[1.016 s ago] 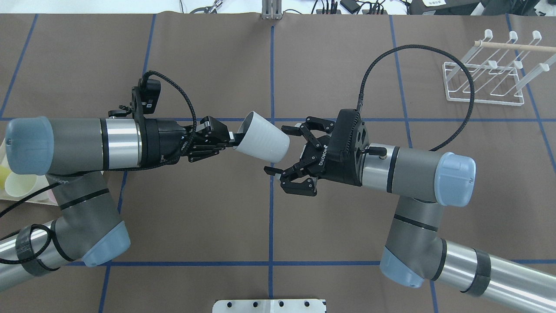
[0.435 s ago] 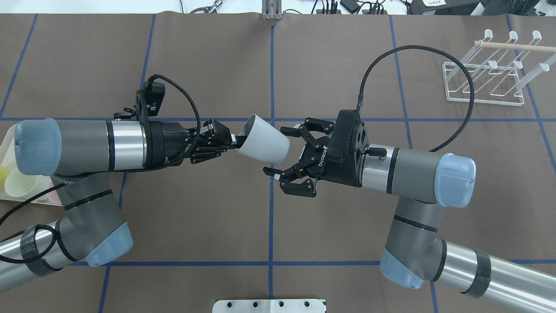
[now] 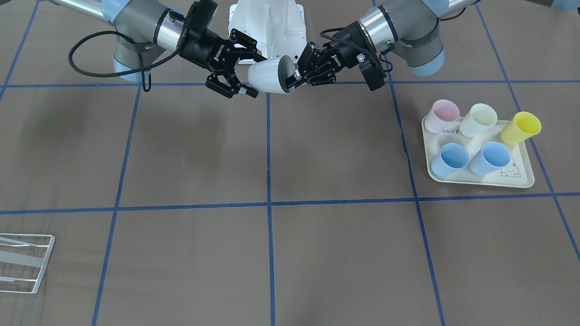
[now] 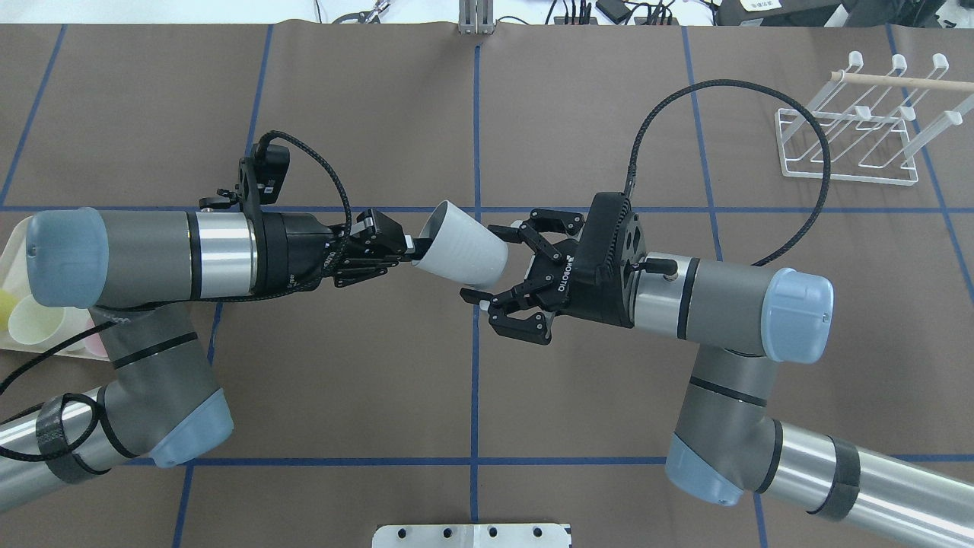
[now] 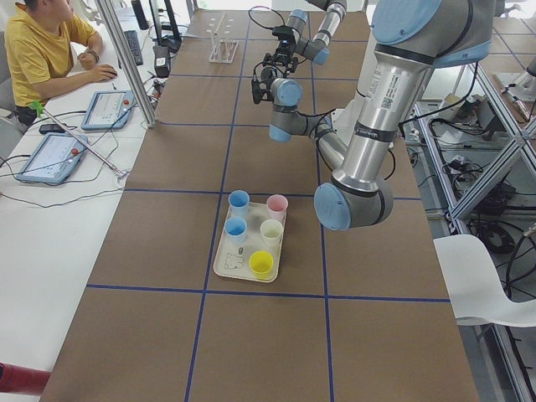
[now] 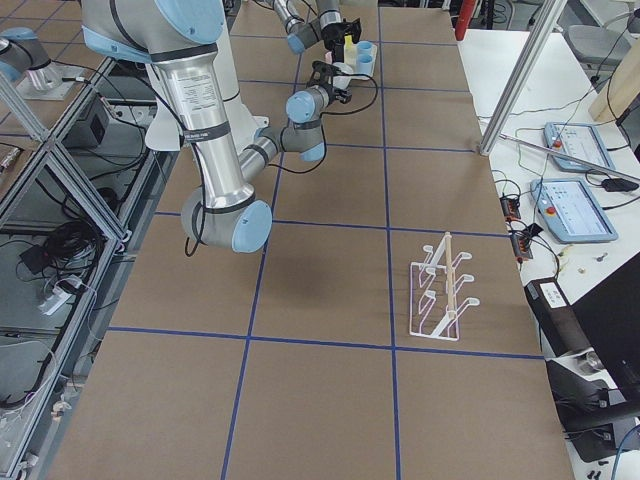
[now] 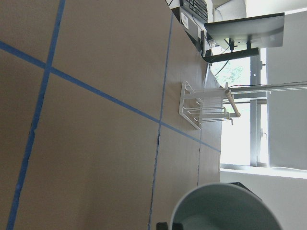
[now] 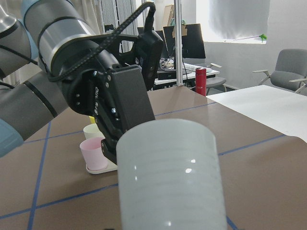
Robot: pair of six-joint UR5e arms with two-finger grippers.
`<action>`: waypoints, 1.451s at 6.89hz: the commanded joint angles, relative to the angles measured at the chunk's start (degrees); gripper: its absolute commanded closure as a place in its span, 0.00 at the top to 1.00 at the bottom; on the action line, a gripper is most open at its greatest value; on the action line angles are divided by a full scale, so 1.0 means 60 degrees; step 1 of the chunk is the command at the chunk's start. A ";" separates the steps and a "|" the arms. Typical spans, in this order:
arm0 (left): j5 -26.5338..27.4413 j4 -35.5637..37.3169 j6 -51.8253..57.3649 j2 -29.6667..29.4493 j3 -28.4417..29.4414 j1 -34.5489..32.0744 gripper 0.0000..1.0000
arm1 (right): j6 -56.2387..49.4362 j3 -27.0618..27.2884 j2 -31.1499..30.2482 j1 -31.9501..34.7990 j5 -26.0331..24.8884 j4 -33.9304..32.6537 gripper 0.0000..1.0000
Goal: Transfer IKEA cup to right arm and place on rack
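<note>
- The cup (image 4: 460, 247) hangs mid-air, tilted, pinched at its rim by my left end effector (image 4: 409, 250).
- My right end effector (image 4: 487, 264) gapes wide, fingers flanking the cup's base (not yet closed).
- Left to do: grip, release, carry.
- The rack (image 4: 845, 180) stands well beyond my right end effector, with worktop (image 4: 609, 380) between and room to swing.

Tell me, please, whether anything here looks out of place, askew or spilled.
Nothing stands out. The white cup lies sideways mid-air only because the left gripper pinches its rim, the open right gripper around its base. The cups on the tray and the rack stand upright.
</note>
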 commanded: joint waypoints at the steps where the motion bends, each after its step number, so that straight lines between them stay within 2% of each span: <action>1: 0.0000 -0.0005 0.0014 0.0000 -0.0002 0.0000 0.00 | 0.0014 -0.0013 -0.0010 0.0000 0.0000 0.0000 0.71; 2: 0.0000 -0.0005 0.0015 0.0000 -0.0002 0.0000 0.00 | 0.0015 -0.0013 -0.0010 -0.0014 0.0000 0.0000 0.62; 4: -0.0015 -0.0020 0.0058 0.0000 -0.0002 0.0000 0.00 | 0.0015 -0.0013 -0.0010 -0.0073 0.0000 0.0000 0.54; 5: -0.0015 -0.0049 0.0088 0.0000 -0.0016 0.0000 0.28 | 0.0015 -0.0027 -0.0010 -0.0073 0.0000 0.0000 0.51; 6: 0.0000 -0.0064 0.0175 0.0000 -0.0075 0.0000 0.99 | 0.0015 -0.0027 -0.0010 -0.0073 0.0000 0.0000 0.51; 10: -0.0175 0.0009 0.0685 0.0146 -0.0192 -0.0349 1.00 | 0.0015 -0.0013 -0.0039 -0.0044 0.0014 -0.0014 0.49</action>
